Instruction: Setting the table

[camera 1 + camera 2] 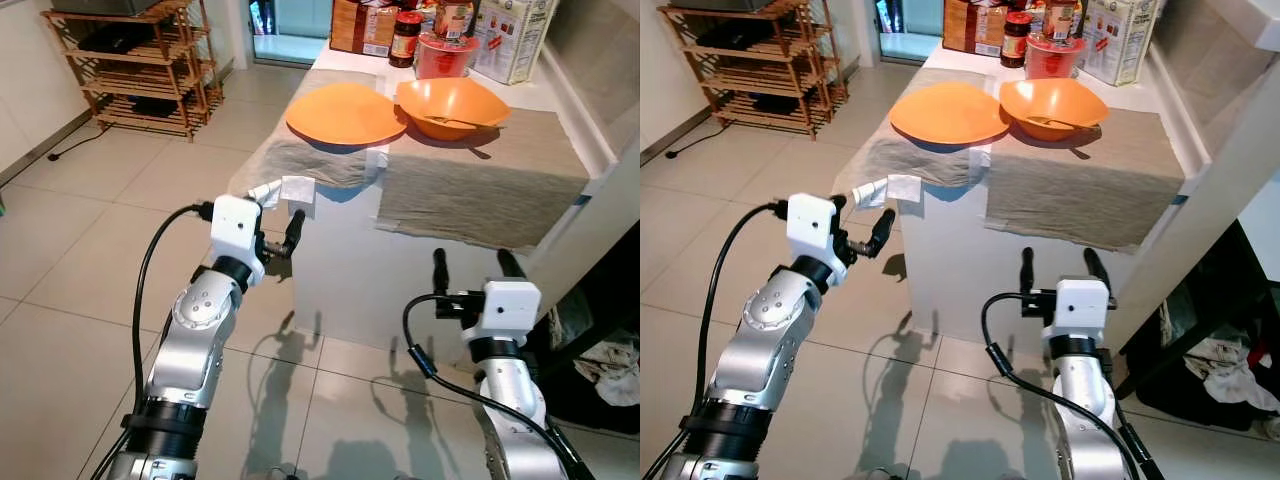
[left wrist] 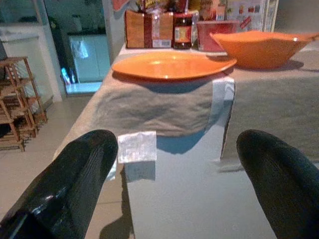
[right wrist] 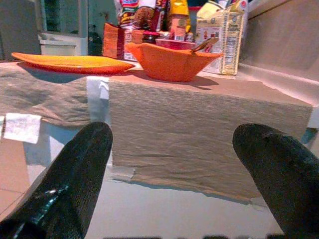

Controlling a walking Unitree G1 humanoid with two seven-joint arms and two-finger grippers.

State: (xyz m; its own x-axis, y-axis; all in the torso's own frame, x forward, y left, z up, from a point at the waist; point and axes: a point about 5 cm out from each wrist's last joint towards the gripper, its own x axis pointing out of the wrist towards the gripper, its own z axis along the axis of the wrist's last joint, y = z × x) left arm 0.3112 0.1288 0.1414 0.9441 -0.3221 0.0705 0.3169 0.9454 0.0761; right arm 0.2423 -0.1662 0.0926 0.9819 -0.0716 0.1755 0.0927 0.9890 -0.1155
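White worktop (image 1: 350, 270) runs from centre to upper right of the head views, two grey-beige placemats draped over its near edge: left placemat (image 1: 300, 160) under an orange plate (image 1: 345, 113), right placemat (image 1: 480, 190) under an orange bowl (image 1: 452, 105). Plate and bowl sit just beside each other, rims about touching. A spoon (image 1: 455, 122) lies in the bowl; in the right wrist view only its handle tip (image 3: 205, 45) pokes above the rim. Left gripper (image 1: 283, 222) raised at centre left of frame, just off the worktop's near corner, fingers spread with nothing between them; a white tag (image 1: 298, 190) hangs at that corner, seen in the left wrist view just beside one finger (image 2: 70, 184). Right gripper (image 1: 475, 262) lower, at lower right of frame, in front of the right placemat's hanging edge, fingers spread, empty. Jars, a red tub (image 1: 445, 55) and boxes crowd the worktop's far end. Wooden shelf rack (image 1: 135, 65) at upper left in the head views, its edge visible in the left wrist view. Dark bag with crumpled cloth (image 1: 610, 360) on the tile floor (image 1: 80, 230) at lower right, head views only.
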